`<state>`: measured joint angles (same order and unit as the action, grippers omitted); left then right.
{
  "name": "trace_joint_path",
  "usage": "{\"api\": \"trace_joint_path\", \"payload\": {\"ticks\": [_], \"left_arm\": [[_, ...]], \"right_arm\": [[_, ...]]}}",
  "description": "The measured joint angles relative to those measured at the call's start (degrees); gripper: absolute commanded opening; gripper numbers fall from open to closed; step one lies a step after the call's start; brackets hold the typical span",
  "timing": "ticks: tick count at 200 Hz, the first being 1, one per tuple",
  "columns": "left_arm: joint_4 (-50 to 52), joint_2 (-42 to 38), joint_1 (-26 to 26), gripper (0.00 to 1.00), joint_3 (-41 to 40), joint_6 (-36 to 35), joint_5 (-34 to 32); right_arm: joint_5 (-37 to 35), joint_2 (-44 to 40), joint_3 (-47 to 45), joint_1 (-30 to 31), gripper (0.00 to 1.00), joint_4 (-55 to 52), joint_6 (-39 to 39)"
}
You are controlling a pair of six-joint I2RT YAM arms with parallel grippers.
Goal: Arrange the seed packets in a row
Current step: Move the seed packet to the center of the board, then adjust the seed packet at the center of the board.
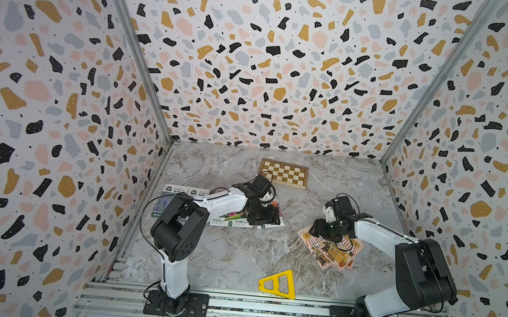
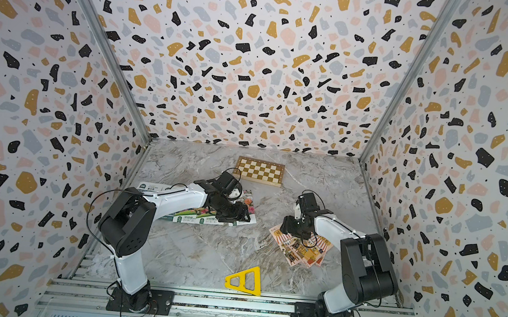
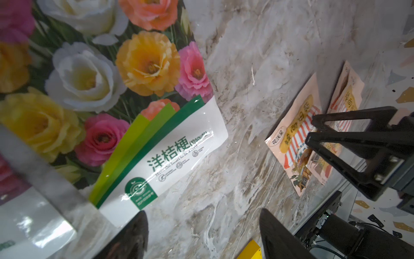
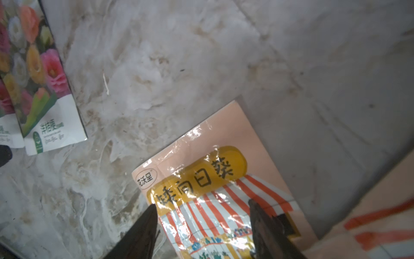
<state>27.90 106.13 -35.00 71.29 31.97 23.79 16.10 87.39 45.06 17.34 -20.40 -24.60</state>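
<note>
Several pink pkts (image 1: 332, 252) fanned, R gripper (image 4: 201, 203) above

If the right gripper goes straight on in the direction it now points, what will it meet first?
Most likely the pink seed packet: in the right wrist view the right gripper points down at its striped awning, jaws open either side. How far above it the gripper is remains unclear.

Left arm (image 1: 226, 199), right arm (image 1: 379, 233): white shell links, black joint housings. Thin black cables (image 1: 141, 218) loop beside each. Black base plates (image 1: 197, 306), bolted on aluminium rails (image 1: 263, 308), frame bottom. Right gripper (image 3: 311, 129) fingers (image 3: 358, 141): black open-triangle frames, two silver screws (image 3: 393, 159) at root.
</note>
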Motion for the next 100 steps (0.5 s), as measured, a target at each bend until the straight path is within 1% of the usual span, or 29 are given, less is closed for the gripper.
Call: {"api": "trace_joint_path", "payload": {"ticks": [38, 81, 100], "left_arm": [[2.1, 0.9, 0.0, 0.77, 0.0, -1.6, -2.1], [5.4, 2.2, 0.0, 0.78, 0.0, -4.1, -4.6], [6.9, 2.1, 0.0, 0.78, 0.0, -4.9, -6.4]], "right_arm": [[0.3, 0.1, 1.8, 0.9, 0.66, -0.2, -0.5], [2.4, 1.8, 5.0, 2.8, 0.66, 1.8, -1.3], [4.5, 3.5, 5.8, 3.7, 0.64, 2.9, -1.5]]}}
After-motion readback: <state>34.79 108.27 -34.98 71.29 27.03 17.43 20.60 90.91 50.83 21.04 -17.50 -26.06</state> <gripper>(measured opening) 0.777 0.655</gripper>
